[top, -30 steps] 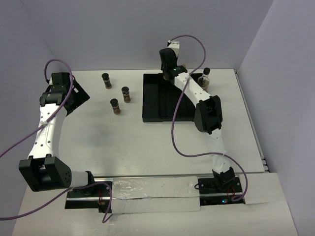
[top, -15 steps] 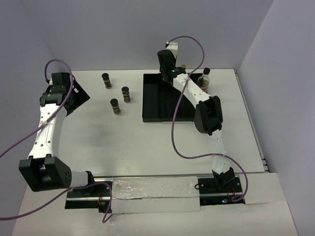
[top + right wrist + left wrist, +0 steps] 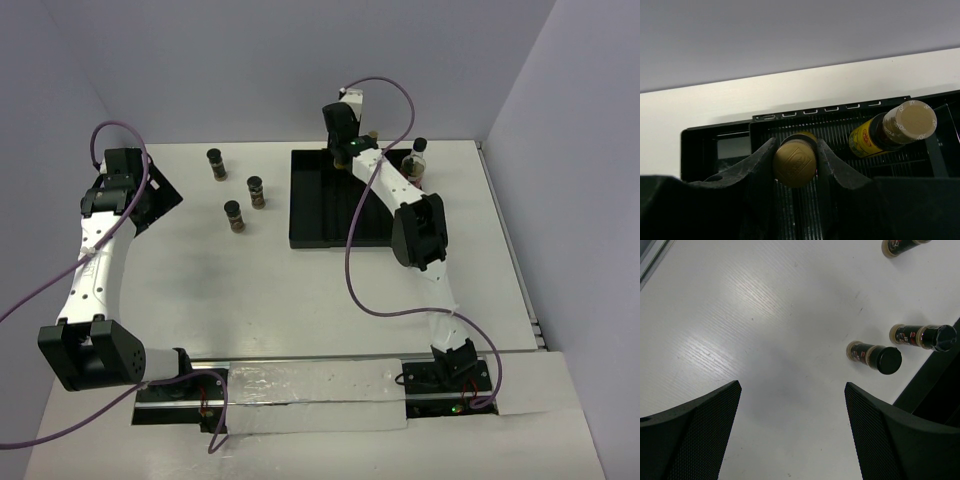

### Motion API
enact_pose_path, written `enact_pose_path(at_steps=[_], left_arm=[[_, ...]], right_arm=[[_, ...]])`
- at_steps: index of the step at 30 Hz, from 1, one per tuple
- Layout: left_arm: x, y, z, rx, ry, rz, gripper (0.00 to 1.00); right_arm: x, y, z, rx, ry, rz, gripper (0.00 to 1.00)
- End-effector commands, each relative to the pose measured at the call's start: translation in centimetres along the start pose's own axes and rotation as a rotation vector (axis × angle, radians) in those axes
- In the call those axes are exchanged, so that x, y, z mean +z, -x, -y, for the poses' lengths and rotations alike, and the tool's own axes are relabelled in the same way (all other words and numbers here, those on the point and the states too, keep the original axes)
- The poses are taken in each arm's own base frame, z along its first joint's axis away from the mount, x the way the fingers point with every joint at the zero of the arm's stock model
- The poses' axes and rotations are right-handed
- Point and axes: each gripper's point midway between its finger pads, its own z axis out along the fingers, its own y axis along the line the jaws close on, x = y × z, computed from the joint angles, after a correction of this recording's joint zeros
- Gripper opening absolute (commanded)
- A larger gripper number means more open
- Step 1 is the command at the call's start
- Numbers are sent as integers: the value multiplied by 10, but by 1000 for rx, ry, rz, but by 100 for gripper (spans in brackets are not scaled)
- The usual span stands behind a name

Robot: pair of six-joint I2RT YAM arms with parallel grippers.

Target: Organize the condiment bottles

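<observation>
The right arm (image 3: 385, 180) stretches to the far end of the tray (image 3: 318, 215), right gripper (image 3: 795, 150) clamped on a tan-capped bottle (image 3: 795, 165) — left gripper (image 3: 791, 390) hangs wide apart. Only the right elbow (image 3: 418, 232) has shifted slightly leftward.

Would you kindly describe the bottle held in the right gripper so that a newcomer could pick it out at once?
Find the large black ribbed tray on the right half of the table and look at its far end. There the right gripper is shut on a tan-capped bottle; its yellow, tan-capped neighbour stands free beside it, untouched.
</observation>
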Motion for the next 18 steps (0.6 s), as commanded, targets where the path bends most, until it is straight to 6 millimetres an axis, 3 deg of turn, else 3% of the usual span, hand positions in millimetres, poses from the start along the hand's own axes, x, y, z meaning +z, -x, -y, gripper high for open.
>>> enact_pose_path(at_steps=[1,9,18], left_arm=[[-9,11,2,-17,-22,44,93],[-8,11,3,-18,-24,42,93],[-8,11,3,-18,-23,40,93]], right_arm=[[3,34,1,55,11,79,9],[10,22,-1,44,16,55,10],[10,20,-2,40,23,48,66]])
